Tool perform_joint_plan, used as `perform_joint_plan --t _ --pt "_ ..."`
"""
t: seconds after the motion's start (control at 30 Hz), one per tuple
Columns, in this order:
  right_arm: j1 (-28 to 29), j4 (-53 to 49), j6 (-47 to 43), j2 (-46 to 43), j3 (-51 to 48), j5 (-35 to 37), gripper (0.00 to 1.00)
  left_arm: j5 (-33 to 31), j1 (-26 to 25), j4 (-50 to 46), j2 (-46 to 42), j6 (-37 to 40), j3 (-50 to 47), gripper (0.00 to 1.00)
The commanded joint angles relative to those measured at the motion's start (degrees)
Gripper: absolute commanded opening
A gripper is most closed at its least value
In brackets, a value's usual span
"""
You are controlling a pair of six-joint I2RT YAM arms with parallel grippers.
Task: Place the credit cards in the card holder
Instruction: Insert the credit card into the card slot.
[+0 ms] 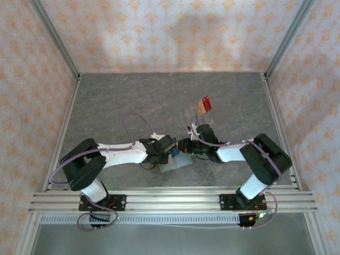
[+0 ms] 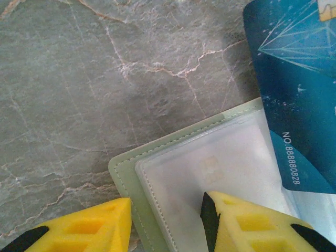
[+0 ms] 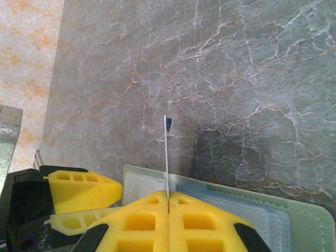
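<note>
Now my left fingers (image 2: 252,223) stand half open astride the wallet (image 2: 124,176) corner, one over its pocket; my right fingers (image 3: 137,220) pinch a blue card (image 2: 299,94) upright above it.

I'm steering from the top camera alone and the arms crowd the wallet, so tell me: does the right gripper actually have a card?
Observer: Yes. The right gripper is shut on a credit card, held upright and edge-on over the open card holder.
Operator: And the left one?
Observer: The left gripper has its fingers apart, straddling the holder's corner: one finger above its clear inner pocket, the other off its edge.
</note>
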Motion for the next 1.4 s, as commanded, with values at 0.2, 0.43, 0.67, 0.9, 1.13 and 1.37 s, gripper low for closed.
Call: perform_joint_plan --t 0.2,0.43,0.67,0.9,1.13,1.37 --pt "1.0 5.3 2.4 0.0 -1.8 -1.6 0.00 -0.9 -0.5 -3.0 1.8 -0.7 -3.1 0.41" --pt "1.0 7.1 3.4 2.4 -0.2 -1.6 0.00 -0.9 -0.5 -3.0 1.7 -0.7 -3.4 0.40" --pt "0.9 5.5 2.6 3.8 1.8 -0.6 0.00 -0.8 -0.5 -2.9 1.9 -0.7 -3.5 0.41" --pt "0.8 10.4 5.9 5.2 0.9 -2.4 0.00 -0.7 -0.5 -2.6 2.2 -0.7 -3.5 0.41" --pt "0.5 11.5 7.1 6.5 2.4 -3.2 0.00 -0.6 -0.5 -2.6 2.3 -0.7 -3.6 0.41" --pt "0.4 14.2 8.4 8.8 1.9 -3.7 0.00 -0.6 -0.5 -2.7 2.0 -0.6 -3.7 0.41"
